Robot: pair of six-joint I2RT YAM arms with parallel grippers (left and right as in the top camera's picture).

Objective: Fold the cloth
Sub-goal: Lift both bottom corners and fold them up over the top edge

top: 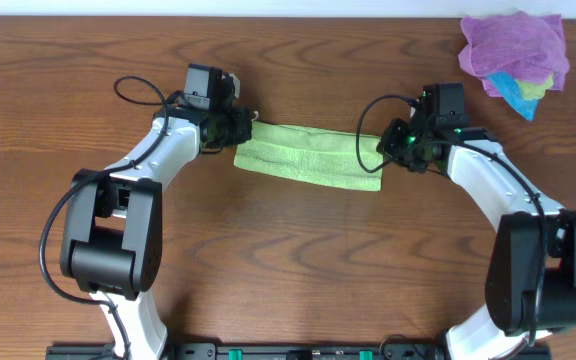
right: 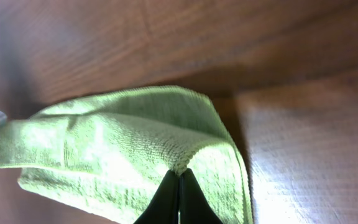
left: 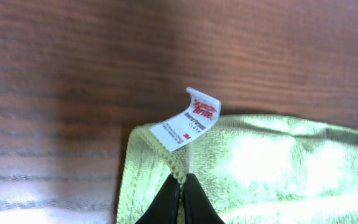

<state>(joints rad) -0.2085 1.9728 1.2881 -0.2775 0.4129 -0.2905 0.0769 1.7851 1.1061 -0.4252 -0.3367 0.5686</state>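
Cloth [top: 308, 155] is a long narrow strip in mid-table, stretched between both grippers. Its long axis runs left-right and sags slightly lower at the right end in the overhead view. Left gripper [left: 182, 182] is clamped on the left end at the stitched hem, with the white tag [left: 186, 119] sticking up just beside the fingertips. Right gripper [right: 179, 177] is pinched closed on the right end at a fold. Purple cloth [top: 516, 42] and blue cloth [top: 514, 94] are bunched at the far right corner of the wooden table [top: 298, 260], well apart.

Purple cloth [top: 513, 42], seemingly atop blue cloth [top: 515, 92]
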